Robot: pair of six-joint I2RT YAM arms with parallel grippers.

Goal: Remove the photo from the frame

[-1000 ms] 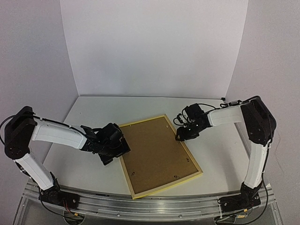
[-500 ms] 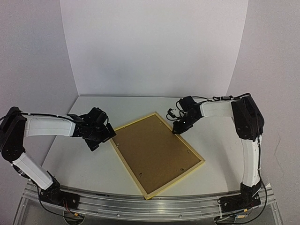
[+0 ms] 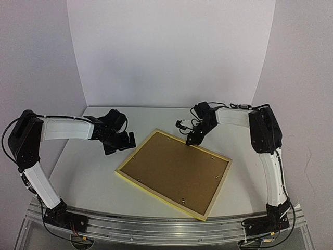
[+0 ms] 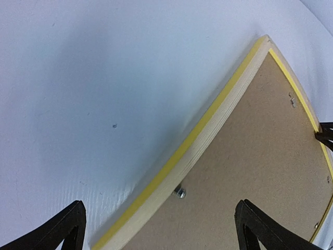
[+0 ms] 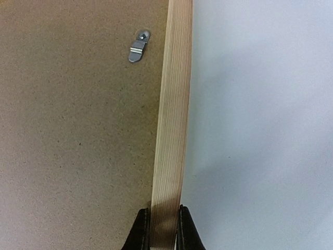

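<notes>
We see the frame lying face down on the white table, set at a slant, its brown backing board turned up; the photo itself is hidden from us. The right gripper sits at the frame's far edge, and from its own wrist camera we see the two dark fingertips pressed against either side of the pale wooden rail — a tight pinch on the frame, with the table on one side and the board on the other. A small metal turn clip lies on the board just beside that rail. The left gripper hangs near the frame's far-left side with its claw spread wide. In its wrist view one fingertip shows over the bare table and the other over the board, the yellow edge running between them — we cannot tell whether either tip touches anything. Another clip shows just inside that edge.
</notes>
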